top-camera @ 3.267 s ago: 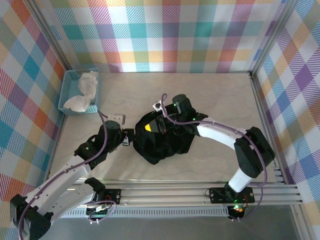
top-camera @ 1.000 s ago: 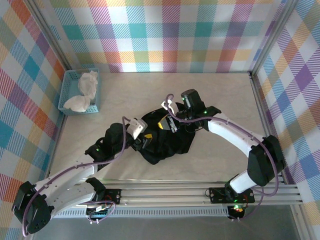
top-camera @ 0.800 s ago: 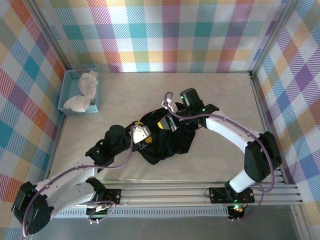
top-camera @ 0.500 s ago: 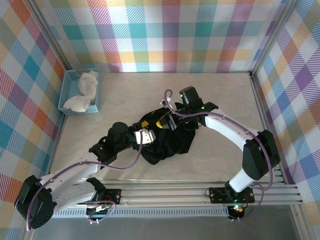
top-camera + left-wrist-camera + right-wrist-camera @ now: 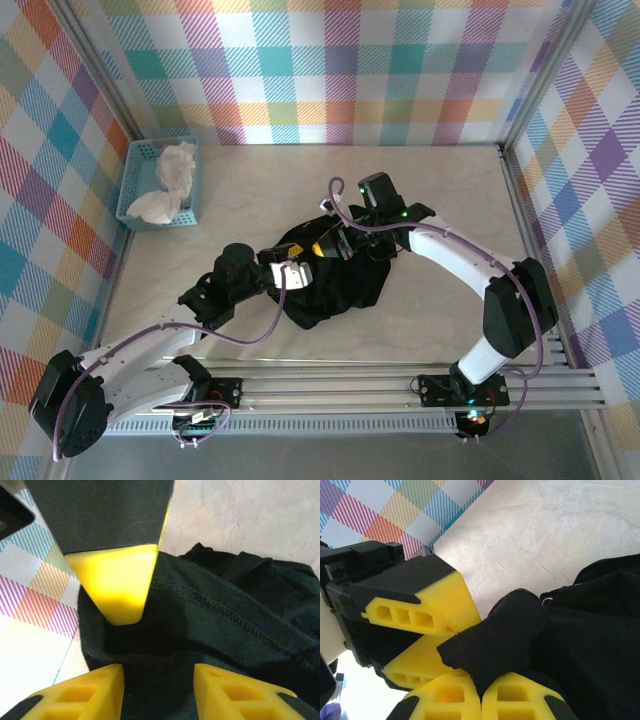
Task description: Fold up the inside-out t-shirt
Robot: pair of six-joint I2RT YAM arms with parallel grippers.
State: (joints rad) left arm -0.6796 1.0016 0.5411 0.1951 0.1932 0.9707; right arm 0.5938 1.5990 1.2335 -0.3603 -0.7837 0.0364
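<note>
The black t-shirt (image 5: pixel 340 285) lies crumpled in a heap at the middle of the table, with no print showing. My right gripper (image 5: pixel 325 243) is over the heap's back left edge. In the right wrist view it (image 5: pixel 481 700) is shut on a raised flap of the t-shirt (image 5: pixel 500 640). My left gripper (image 5: pixel 296 268) is right beside it at the heap's left edge. In the left wrist view its jaws (image 5: pixel 158 692) stand partly apart, with a fold of the t-shirt (image 5: pixel 225 615) lying between the fingertips (image 5: pixel 85 695).
A light-blue basket (image 5: pixel 130 200) holding white cloth (image 5: pixel 170 178) stands at the back left corner. Plaid walls close in the back and both sides. A metal rail (image 5: pixel 400 385) runs along the near edge. Bare tabletop (image 5: pixel 450 180) surrounds the heap.
My left gripper has moved right onto the shirt's left edge, next to the right gripper, and its jaws have narrowed. The right gripper stays shut on the cloth and has moved a little to the right.
</note>
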